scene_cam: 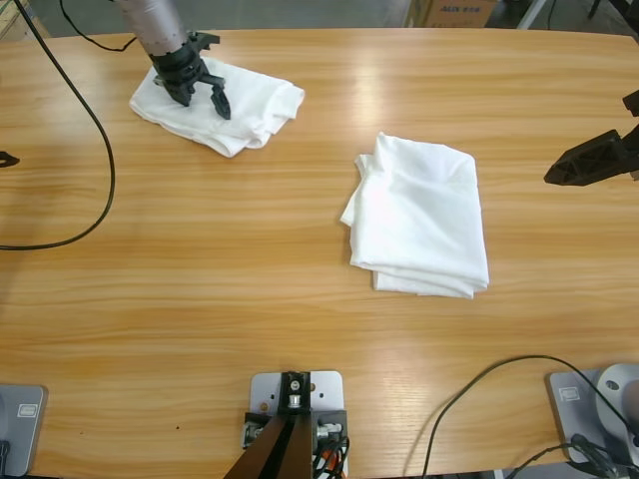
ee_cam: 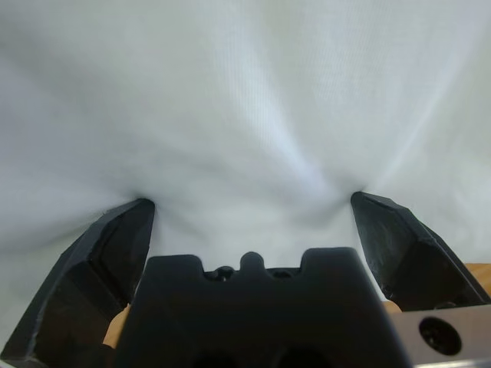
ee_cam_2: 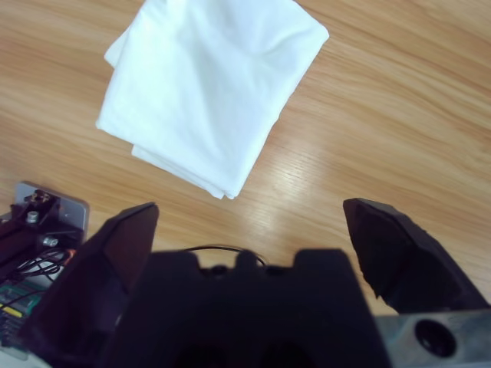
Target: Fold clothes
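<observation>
Two lots of white clothes lie on the wooden table (scene_cam: 200,299). A folded white bundle (scene_cam: 255,105) sits at the far left, and my left gripper (scene_cam: 205,103) stands open on it, jaw tips pressed into the cloth. In the left wrist view white fabric (ee_cam: 245,100) fills the picture and dimples at both tips of the left gripper (ee_cam: 253,203). A second folded white shirt (scene_cam: 424,215) lies right of the middle. My right gripper (scene_cam: 559,172) hovers open at the right edge, apart from it. The right wrist view shows that shirt (ee_cam_2: 211,84) beyond the right gripper (ee_cam_2: 249,211).
A black cable (scene_cam: 105,170) loops over the table's left end. Another cable (scene_cam: 479,384) curls at the front right. A cardboard box (scene_cam: 449,12) stands behind the far edge. Bare wood lies between the two piles.
</observation>
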Controlling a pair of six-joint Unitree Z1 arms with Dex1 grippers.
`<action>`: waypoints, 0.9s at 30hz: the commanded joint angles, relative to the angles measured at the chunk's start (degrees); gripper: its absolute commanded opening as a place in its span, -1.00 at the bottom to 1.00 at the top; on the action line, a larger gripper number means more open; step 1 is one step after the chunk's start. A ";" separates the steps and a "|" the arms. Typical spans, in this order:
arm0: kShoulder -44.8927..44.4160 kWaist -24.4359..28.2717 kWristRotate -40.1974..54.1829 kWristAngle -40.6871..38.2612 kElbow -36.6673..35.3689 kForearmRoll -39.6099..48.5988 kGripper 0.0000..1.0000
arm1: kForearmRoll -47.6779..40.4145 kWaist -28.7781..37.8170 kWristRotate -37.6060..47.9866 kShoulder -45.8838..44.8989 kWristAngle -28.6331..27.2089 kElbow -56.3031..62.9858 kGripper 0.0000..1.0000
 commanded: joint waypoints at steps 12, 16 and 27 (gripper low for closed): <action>-22.21 -4.00 -2.99 2.21 50.33 -35.89 1.00 | 1.82 -0.96 -0.24 -3.84 -0.85 2.64 1.00; -27.01 -2.17 -1.22 2.87 57.25 -40.97 1.00 | 0.31 -0.96 -0.24 -2.77 -0.22 4.24 1.00; -26.16 -2.51 1.95 2.71 57.25 -41.42 1.00 | 0.31 -0.91 -0.15 -0.91 0.82 2.26 1.00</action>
